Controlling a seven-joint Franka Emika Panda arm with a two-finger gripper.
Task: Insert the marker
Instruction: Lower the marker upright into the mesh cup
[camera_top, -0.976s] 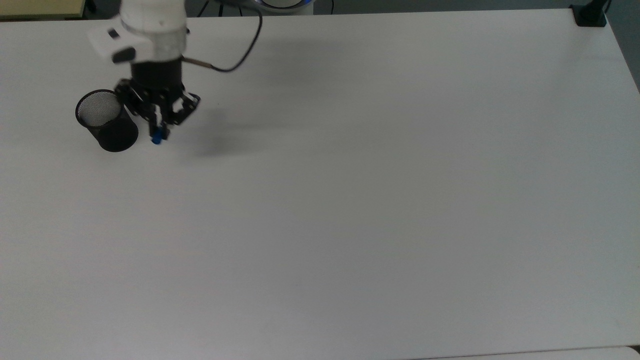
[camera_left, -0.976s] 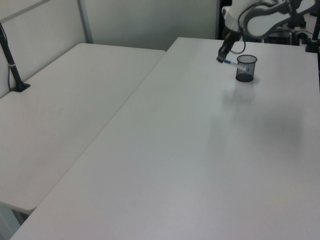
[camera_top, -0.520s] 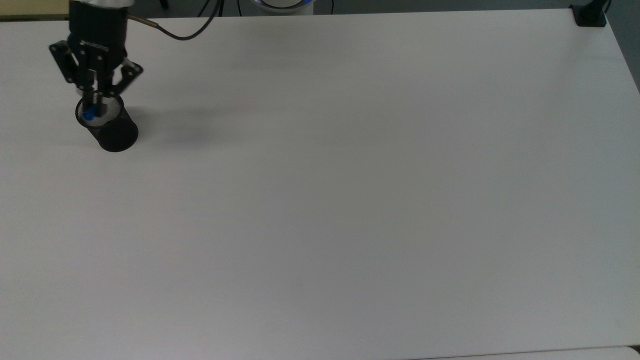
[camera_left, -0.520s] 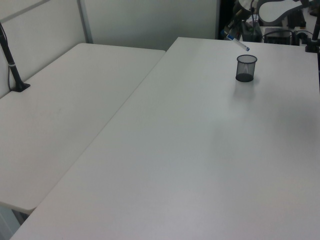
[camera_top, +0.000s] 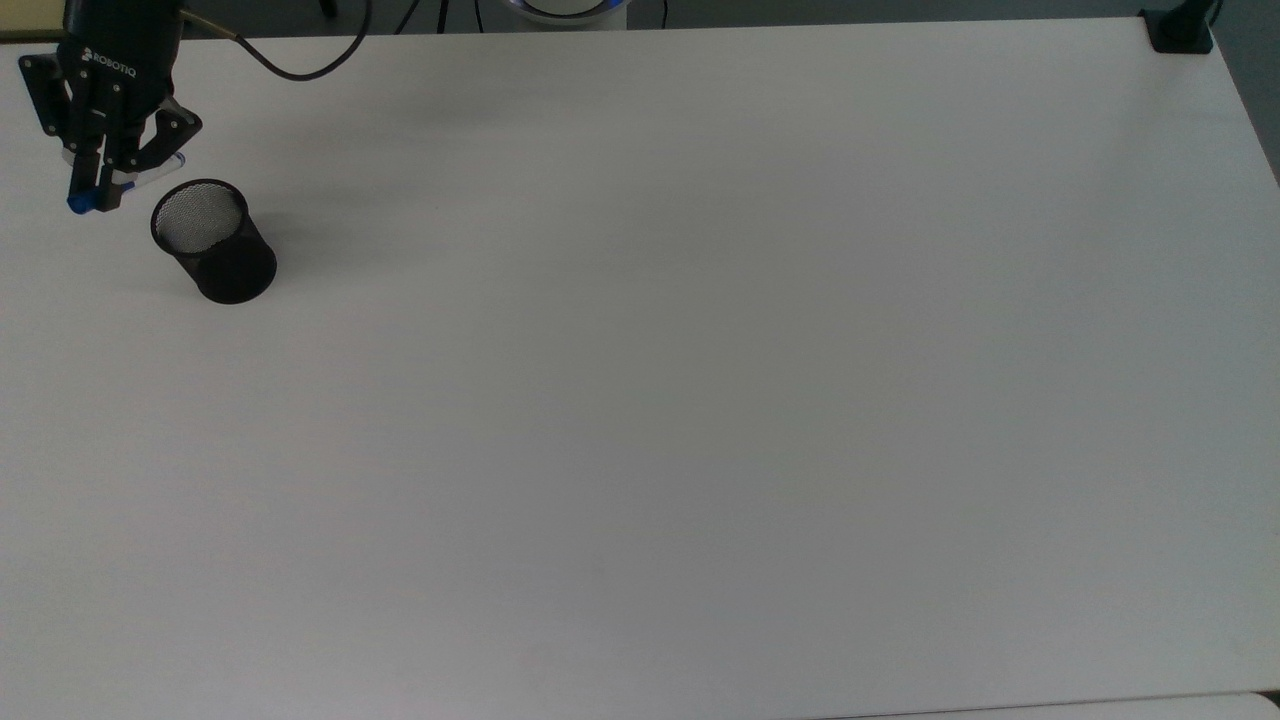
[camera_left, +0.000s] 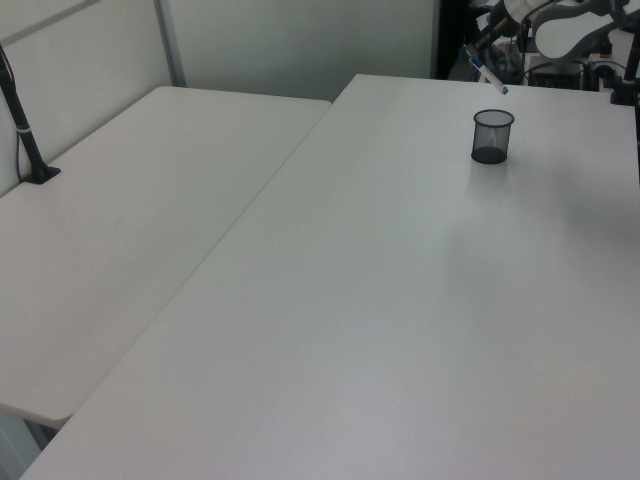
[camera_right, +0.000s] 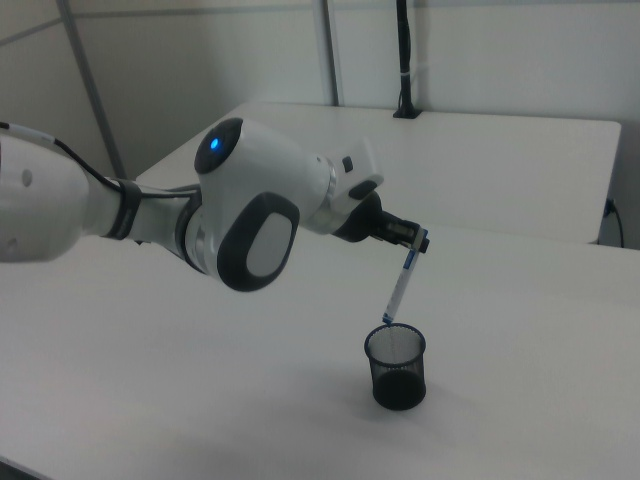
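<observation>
One black mesh cup (camera_right: 396, 367) stands on the white worktop (camera_right: 520, 400). Just above its rim hangs the tilted marker (camera_right: 402, 285), lower end over the opening, its blue-capped top clamped in the gripper (camera_right: 412, 240) behind.

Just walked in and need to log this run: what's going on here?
The robot arm's pincer is shut on the marker, holding it tilted in the air with its lower end just above the rim of the black mesh cup. The cup stands upright on the white table. The marker is not in the cup yet.
</observation>
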